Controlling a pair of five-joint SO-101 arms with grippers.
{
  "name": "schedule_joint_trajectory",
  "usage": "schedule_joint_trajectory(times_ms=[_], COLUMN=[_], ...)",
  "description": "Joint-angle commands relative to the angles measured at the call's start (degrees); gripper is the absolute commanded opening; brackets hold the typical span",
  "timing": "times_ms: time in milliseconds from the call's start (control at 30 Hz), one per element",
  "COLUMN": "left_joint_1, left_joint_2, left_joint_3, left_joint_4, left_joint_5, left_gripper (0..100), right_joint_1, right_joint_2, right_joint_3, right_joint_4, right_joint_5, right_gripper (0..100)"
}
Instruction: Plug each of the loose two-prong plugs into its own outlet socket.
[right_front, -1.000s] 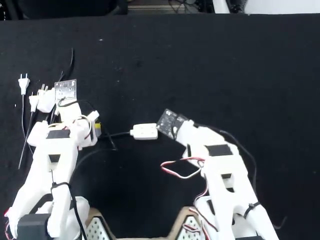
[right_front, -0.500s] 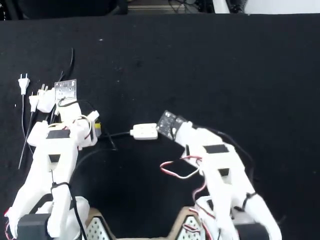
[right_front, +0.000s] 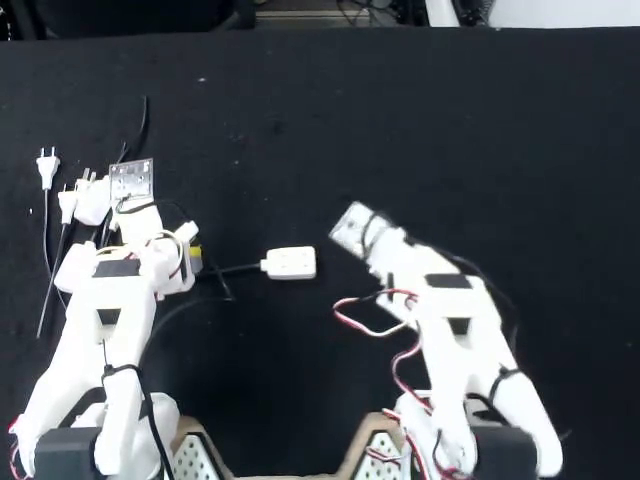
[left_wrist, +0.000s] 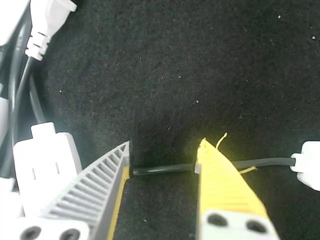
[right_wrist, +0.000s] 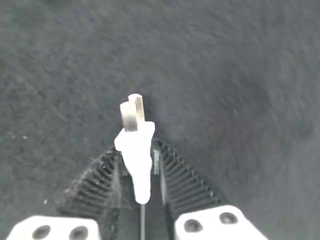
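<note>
Plug (right_wrist: 133, 135) white, two prongs, clamped in right gripper (right_wrist: 137, 152), prongs pointing away from wrist, held near white socket block (right_front: 288, 263) but apart from it, left gripper (left_wrist: 165, 147) jaws apart, straddling black cable (left_wrist: 162, 170), spare plugs (right_front: 47, 166) lying beside left arm on table (right_front: 450, 120).
</note>
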Motion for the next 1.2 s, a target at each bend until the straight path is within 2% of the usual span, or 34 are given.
schedule_joint_trajectory(times_ms=[0, 67, 133, 333, 467, 667, 933, 1033, 1167], left_joint_1=[0.2, 0.2, 0.2, 0.2, 0.2, 0.2, 0.2, 0.2, 0.2], left_joint_2=[-1.7, -1.6, -1.5, -1.5, -1.6, -1.6, -1.7, -1.7, -1.7], left_joint_3=[-0.7, -0.7, -0.7, -0.7, -0.7, -0.7, -0.7, -0.7, -0.7], left_joint_4=[-0.9, -0.9, -0.9, -0.5, -0.5, -0.5, -0.5, -0.5, -0.5], left_joint_5=[0.3, 0.3, 0.3, 0.3, 0.3, 0.3, 0.3, 0.3, 0.3], left_gripper=[22, 22, 22, 22, 22, 22, 22, 22, 22], right_joint_1=[-0.8, -3.3, -5.5, -11.1, -11.4, -11.3, -11.3, -11.2, -8.2], right_joint_2=[-6.7, -10.1, -12.9, -12.8, -8.8, -4.3, -4.2, -4.2, -4.3], right_joint_3=[-3.3, -3.4, -3.0, 1.2, 2.1, 2.1, -0.6, -2.2, -3.6], right_joint_4=[13.0, 19.0, 20.1, 14.0, 11.0, 11.7, 14.3, 15.6, 16.0], right_joint_5=[-4.4, -4.3, -2.8, 4.9, 5.0, 5.3, 5.2, 5.2, 5.2], right_gripper=[1.0, 1.0, 1.0, 1.0, 1.5, 17.3, 5.6, 5.1, 0.8])
